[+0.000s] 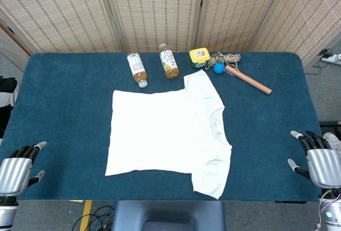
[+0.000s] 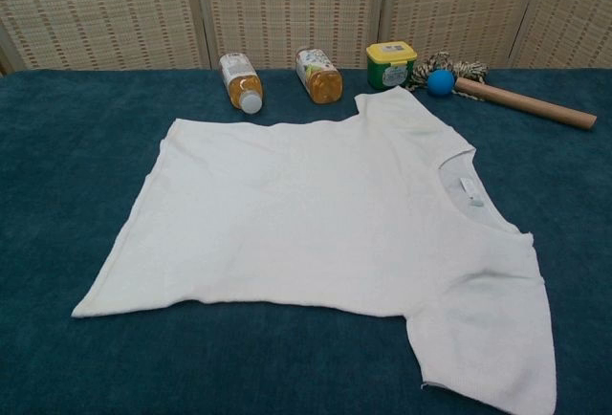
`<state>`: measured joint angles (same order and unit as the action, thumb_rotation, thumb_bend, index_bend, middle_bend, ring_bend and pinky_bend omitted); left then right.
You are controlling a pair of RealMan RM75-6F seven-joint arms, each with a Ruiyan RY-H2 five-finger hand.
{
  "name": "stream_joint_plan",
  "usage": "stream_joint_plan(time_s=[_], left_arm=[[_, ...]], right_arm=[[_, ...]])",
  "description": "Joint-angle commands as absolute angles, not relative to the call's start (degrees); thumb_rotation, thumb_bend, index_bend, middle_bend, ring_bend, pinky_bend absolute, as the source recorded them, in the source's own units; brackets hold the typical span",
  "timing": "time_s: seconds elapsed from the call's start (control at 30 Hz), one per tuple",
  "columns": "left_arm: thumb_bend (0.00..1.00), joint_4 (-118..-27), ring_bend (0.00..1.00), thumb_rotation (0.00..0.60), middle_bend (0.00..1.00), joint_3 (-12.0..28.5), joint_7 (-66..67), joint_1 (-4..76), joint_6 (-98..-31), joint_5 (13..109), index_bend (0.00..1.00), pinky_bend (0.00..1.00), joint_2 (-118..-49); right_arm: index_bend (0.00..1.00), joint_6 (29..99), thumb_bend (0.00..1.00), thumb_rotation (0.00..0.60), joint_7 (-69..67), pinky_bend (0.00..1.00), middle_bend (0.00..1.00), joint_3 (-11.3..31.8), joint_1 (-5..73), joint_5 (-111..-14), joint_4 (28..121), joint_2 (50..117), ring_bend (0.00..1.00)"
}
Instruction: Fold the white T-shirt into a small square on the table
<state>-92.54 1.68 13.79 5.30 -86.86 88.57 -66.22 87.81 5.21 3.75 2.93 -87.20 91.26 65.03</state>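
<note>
The white T-shirt (image 1: 165, 130) (image 2: 335, 233) lies spread flat on the blue table (image 1: 64, 92), neck to the right and hem to the left. One sleeve points toward the back, the other reaches the table's front edge. My left hand (image 1: 18, 170) hovers at the front left corner, far from the shirt, fingers apart and holding nothing. My right hand (image 1: 317, 159) hovers at the front right edge, also empty with fingers spread. Neither hand appears in the chest view.
Along the back edge lie two bottles (image 1: 137, 69) (image 1: 169, 60), a yellow-lidded green tub (image 1: 199, 56), a bundle of rope (image 1: 226, 58), a blue ball (image 1: 219, 67) and a wooden stick (image 1: 250, 80). Woven screens stand behind.
</note>
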Motion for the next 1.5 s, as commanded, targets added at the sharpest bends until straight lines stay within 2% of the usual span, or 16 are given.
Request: stream_joint_plan(time_s=[0.03,0.23,0.43,0.5,0.63,0.67,0.77,1.0,1.5], left_arm=[[0.17,-92.45,0.32,0.600,0.35,1.68,13.53,5.33,-87.20,89.02,0.25,0.43,-66.15],[0.17,-91.45,0.36,0.600,0.37,1.42,11.92,5.96,-87.88,91.74,0.28,0.43,-66.28],[0.17,-90.88,0.44,0.600,0.47,0.94,9.97,9.36,-85.24,96.25,0.33,0.43,-67.28],[0.17,-90.71,0.48,0.600,0.51,0.79,9.81,10.64,-84.07,97.58,0.34,0.46,-67.83],[0.17,-90.12,0.62,0.600,0.69,0.05,9.30,13.72,-80.06,99.70,0.40,0.64,-69.36],[0.17,-90.07,0.66,0.600,0.75,-0.15,9.31,14.39,-78.91,99.88,0.43,0.71,-69.69],[0.17,-89.62,0.74,0.600,0.82,-0.59,9.27,16.36,-75.60,100.07,0.46,0.84,-71.22],[0.17,-86.80,0.86,0.600,0.96,-1.41,10.46,19.13,-69.64,98.42,0.47,0.94,-75.97],[0.17,-82.79,0.88,0.600,0.97,-1.54,14.00,20.71,-65.94,93.90,0.47,0.95,-84.04]], right_arm=[[0.18,88.12,0.20,0.600,4.92,0.24,0.33,3.75,2.82,-87.40,91.17,64.98,0.20],[0.18,89.41,0.20,0.600,3.67,0.24,0.33,3.95,2.41,-87.93,90.48,64.95,0.20],[0.17,89.54,0.20,0.600,2.43,0.24,0.33,4.16,2.48,-88.06,89.87,64.97,0.20],[0.16,89.58,0.20,0.600,2.32,0.24,0.33,4.14,2.54,-88.33,89.89,64.86,0.20],[0.16,89.25,0.20,0.600,1.65,0.24,0.33,4.07,2.61,-88.29,89.87,64.69,0.20],[0.16,89.02,0.20,0.600,1.60,0.24,0.33,4.02,2.65,-88.20,89.80,64.66,0.20],[0.16,88.48,0.20,0.600,1.63,0.24,0.33,3.93,2.77,-87.96,89.71,64.66,0.20],[0.16,87.98,0.20,0.600,1.28,0.24,0.33,3.87,2.66,-87.30,89.72,64.48,0.20],[0.16,87.12,0.20,0.600,0.21,0.24,0.33,3.74,2.96,-87.18,88.80,64.89,0.20]])
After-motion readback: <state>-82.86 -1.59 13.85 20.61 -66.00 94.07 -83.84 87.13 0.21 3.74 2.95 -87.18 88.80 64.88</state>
